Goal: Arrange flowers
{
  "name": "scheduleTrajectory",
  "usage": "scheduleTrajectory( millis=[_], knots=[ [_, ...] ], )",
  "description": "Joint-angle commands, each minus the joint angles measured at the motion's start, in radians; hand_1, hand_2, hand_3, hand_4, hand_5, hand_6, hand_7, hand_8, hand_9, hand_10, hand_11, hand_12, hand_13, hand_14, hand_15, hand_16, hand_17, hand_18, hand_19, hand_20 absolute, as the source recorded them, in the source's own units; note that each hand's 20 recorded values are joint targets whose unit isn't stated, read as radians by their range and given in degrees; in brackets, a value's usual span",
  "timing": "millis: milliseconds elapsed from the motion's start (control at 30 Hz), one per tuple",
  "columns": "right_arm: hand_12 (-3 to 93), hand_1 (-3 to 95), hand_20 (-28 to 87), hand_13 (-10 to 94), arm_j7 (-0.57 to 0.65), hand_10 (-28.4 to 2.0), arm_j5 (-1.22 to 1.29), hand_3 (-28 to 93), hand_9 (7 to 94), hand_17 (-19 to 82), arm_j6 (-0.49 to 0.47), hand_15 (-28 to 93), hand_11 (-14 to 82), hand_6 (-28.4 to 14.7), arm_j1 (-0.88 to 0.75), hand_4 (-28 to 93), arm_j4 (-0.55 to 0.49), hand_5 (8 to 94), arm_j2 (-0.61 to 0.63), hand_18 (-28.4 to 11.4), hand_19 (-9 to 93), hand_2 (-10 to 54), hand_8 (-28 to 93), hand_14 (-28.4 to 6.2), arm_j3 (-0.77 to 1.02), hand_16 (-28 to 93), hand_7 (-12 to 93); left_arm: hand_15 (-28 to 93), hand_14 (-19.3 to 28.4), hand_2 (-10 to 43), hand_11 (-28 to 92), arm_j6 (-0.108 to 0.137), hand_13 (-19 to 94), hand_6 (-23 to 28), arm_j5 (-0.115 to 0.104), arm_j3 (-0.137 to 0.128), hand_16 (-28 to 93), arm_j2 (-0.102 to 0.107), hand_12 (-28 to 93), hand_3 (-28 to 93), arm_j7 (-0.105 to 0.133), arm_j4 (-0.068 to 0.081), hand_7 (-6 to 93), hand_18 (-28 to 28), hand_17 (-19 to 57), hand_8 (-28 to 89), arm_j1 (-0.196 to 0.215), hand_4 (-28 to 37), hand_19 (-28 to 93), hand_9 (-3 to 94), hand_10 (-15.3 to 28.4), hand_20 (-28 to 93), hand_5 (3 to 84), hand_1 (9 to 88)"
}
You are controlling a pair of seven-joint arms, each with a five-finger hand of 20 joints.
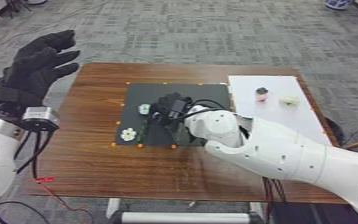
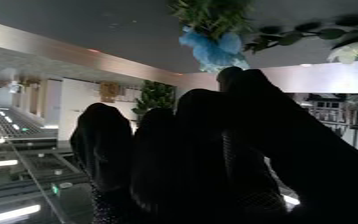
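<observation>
Hanging open, the black-gloved left hand (image 1: 35, 70) fills the head view's upper left; at centre, the black-gloved right hand (image 1: 169, 107), its grip unclear, is beside a pale blue flower (image 1: 144, 108). Right wrist view: white-petalled flower (image 2: 357, 51), upper right.

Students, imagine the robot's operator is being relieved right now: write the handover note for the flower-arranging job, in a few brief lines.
Left hand: open, raised beyond the table's left edge, holding nothing.
Right hand: over the dark mat, close to the blue flower; whether it grips anything cannot be told.
Flowers: the blue one and a white one are on the mat; a pale one and a small pink item are on the white sheet.
Done: two blooms on the mat.
Left: probably the two pieces on the sheet, if they belong in the arrangement.
</observation>
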Motion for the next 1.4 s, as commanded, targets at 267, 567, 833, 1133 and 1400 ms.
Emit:
scheduleTrajectory(
  millis=[267, 567, 833, 1133, 1400],
  knots=[
    [42.8, 27.6, 76, 83, 0.077, -9.5, -0.005, 93, 78.3, 55, 0.039, 89, 69.9, 3.5, 0.033, -7, -0.010, 49.8, -0.009, -23.0, 93, 12.8, -16, -5.7, 0.003, 37, 21, 39, 12.8, -5.9, 20, 0.010, 10, 2.2, -0.004, -0.008, -2, -0.007, 20, 72, 0.004, -0.005, 24.6, 20.3, -10.6, -11, 0.007, -25.3, 41, 18.2, 9.6, 9, 24.5, 25.1],
    [43.3, 27.2, 77, 84, 0.105, -9.5, -0.032, 93, 78.8, 55, 0.001, 89, 69.7, 4.1, 0.003, -7, -0.033, 51.5, 0.017, -23.1, 93, 12.4, -16, -5.9, 0.052, 37, 20, 39, 13.3, -6.0, 19, 0.011, 10, 2.8, -0.003, -0.014, -3, -0.011, 19, 72, 0.006, -0.008, 23.4, 20.4, -10.6, -10, 0.016, -25.3, 41, 18.3, 10.3, 9, 25.2, 25.4],
    [34.5, 27.2, 75, 81, 0.340, -11.0, -0.050, 90, 73.1, 52, 0.225, 89, 55.5, 1.3, -0.120, -23, -0.088, 49.1, 0.220, -22.2, 93, -0.5, -13, -5.1, 0.195, 36, 19, 40, 13.3, -5.7, 20, 0.021, 9, 3.1, -0.001, -0.034, -3, -0.027, 20, 71, 0.008, -0.019, 22.3, 20.2, -10.6, -10, 0.049, -25.3, 41, 18.3, 10.2, 9, 25.4, 25.8],
    [20.2, 26.4, 56, 64, 0.501, -13.0, -0.066, 87, 42.3, 35, 0.328, 87, 18.9, -5.1, -0.241, -28, 0.028, 37.9, 0.389, -22.1, 92, -9.5, -11, -8.9, 0.307, 29, 20, 41, 13.3, -5.5, 21, 0.033, 10, 2.9, -0.003, -0.098, -3, -0.060, 20, 71, 0.017, -0.046, 23.3, 20.5, -10.5, -10, 0.145, -25.2, 41, 18.3, 10.0, 9, 25.1, 25.8],
    [16.7, 26.0, 54, 64, 0.463, -12.8, -0.028, 88, 39.6, 35, 0.317, 87, 16.2, -6.1, -0.302, -28, 0.073, 34.4, 0.424, -22.3, 93, -9.5, -11, -8.5, 0.362, 28, 18, 41, 13.3, -5.5, 22, 0.029, 10, 2.7, -0.004, -0.099, -3, -0.063, 19, 71, 0.023, -0.047, 24.1, 20.6, -10.6, -11, 0.160, -25.4, 41, 18.3, 10.1, 9, 24.9, 25.7]
  ],
)
